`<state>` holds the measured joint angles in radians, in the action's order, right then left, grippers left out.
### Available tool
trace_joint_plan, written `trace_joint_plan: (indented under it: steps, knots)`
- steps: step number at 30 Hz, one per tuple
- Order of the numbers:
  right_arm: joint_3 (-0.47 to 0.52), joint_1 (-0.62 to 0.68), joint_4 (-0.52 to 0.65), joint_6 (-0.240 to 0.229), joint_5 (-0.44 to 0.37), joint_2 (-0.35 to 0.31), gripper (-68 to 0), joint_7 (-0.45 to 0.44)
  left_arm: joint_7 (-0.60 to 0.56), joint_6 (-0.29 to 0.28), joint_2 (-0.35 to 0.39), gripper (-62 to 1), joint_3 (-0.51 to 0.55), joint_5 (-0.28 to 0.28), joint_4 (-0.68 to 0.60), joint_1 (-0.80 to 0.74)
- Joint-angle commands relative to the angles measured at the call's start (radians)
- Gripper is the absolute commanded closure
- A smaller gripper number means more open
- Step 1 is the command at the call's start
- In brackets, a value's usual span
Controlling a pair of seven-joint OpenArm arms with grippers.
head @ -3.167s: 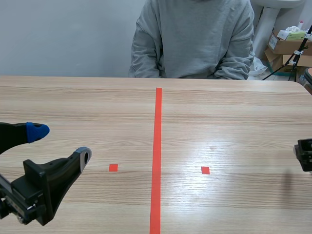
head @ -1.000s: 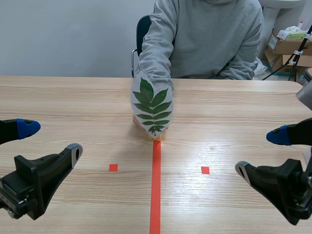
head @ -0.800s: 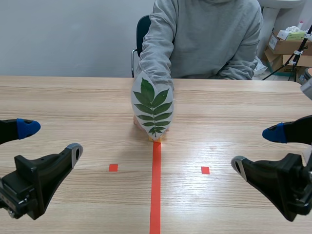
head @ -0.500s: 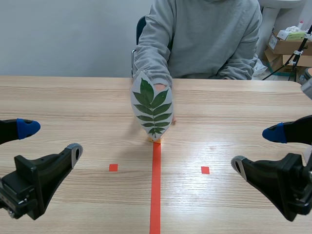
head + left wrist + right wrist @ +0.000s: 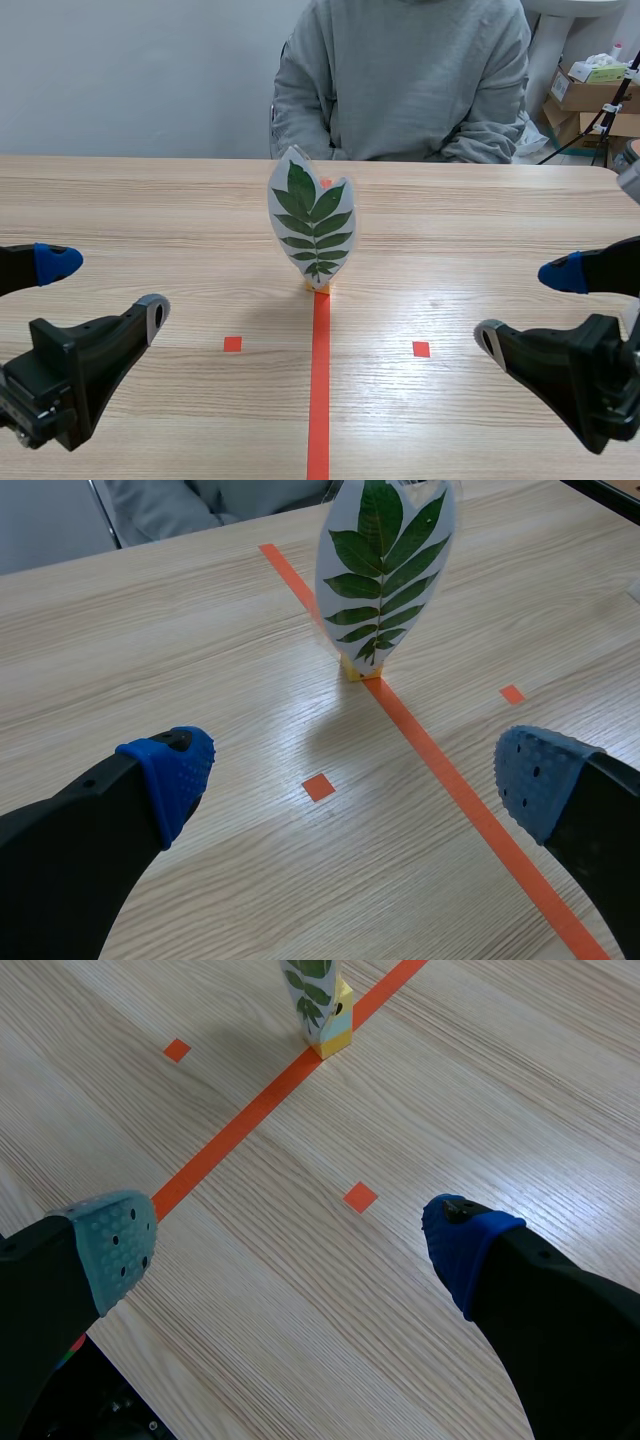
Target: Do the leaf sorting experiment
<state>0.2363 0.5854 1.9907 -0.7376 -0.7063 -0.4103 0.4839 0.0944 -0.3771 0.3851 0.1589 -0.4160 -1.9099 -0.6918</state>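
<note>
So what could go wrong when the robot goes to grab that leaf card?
The leaf card stands upright, tall and thin, in only a small yellow block, so a nudge from a finger could probably tip it over. Both the left gripper and the right gripper are open and about equally far from it; if both reached in, they might bump each other.

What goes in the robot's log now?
laminated green leaf card: upright in yellow block on tape line | left gripper: open | right gripper: open
</note>
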Motion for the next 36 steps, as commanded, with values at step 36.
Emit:
trace_joint_plan:
  steps: [36]
  knots:
    - [0.018,-0.004,-0.001,-0.008,-0.013,-0.013,-54.2,-0.010,0.037,-0.051,0.001,-60.0,-0.002,-0.006,0.015,0.096]
